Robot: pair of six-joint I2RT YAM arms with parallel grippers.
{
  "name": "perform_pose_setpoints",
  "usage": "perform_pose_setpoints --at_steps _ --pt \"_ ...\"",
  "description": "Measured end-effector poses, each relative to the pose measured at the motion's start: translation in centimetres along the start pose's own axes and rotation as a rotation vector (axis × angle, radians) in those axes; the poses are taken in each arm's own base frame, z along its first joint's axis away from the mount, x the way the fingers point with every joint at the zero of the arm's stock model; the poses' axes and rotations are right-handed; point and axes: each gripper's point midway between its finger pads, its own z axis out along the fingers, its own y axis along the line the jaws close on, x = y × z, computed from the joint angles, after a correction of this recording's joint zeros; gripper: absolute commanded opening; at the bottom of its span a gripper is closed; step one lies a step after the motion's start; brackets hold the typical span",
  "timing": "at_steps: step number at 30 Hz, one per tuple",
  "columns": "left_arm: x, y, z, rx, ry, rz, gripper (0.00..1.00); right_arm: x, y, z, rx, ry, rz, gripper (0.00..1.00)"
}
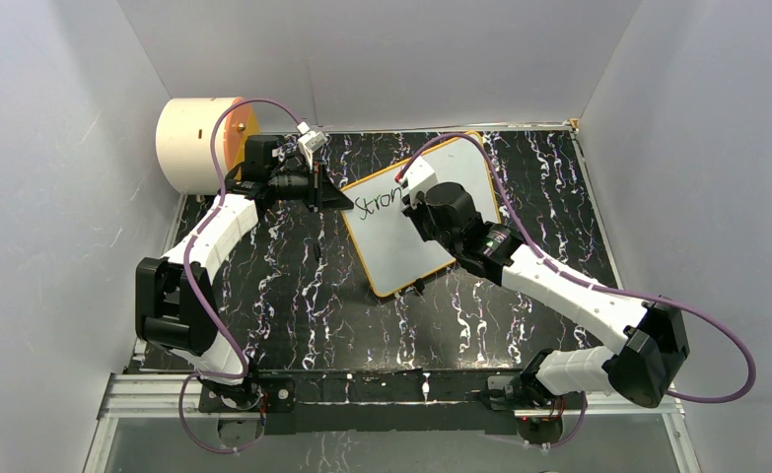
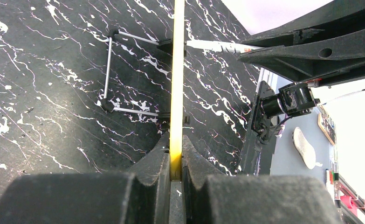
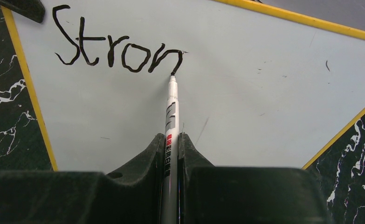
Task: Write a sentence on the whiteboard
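Note:
The whiteboard [image 1: 393, 251], white with an orange-yellow frame, lies at an angle on the black marbled table. "Stron" [image 3: 115, 46] is written on it in black. My left gripper [image 1: 339, 197] is shut on the board's left edge; in the left wrist view the yellow frame [image 2: 177, 70] runs edge-on between the fingers of that gripper [image 2: 176, 161]. My right gripper [image 3: 171, 142] is shut on a white marker [image 3: 171, 112], whose black tip touches the board at the end of the "n". From above, the right gripper [image 1: 413, 194] is just right of the writing.
A cream cylinder with an orange face [image 1: 199, 143] stands at the back left, behind the left arm. The board's thin wire stand [image 2: 108, 70] sticks out on its underside. Grey walls enclose the table on three sides.

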Motion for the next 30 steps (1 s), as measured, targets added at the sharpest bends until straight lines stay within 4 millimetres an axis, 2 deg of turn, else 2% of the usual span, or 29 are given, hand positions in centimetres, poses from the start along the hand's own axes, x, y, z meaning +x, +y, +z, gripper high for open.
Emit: perform_pose_setpoints --at_steps 7,14,30 --pt "0.0 0.0 0.0 0.001 0.0 0.0 0.0 0.5 0.0 -0.4 -0.004 0.004 -0.002 0.0" --pt "0.0 0.0 0.0 0.001 0.0 0.001 0.0 -0.4 -0.7 -1.3 0.015 -0.037 0.009 0.0" --pt "0.0 0.0 0.0 0.002 0.0 0.001 0.0 -0.9 -1.9 -0.8 0.062 -0.054 0.022 0.0"
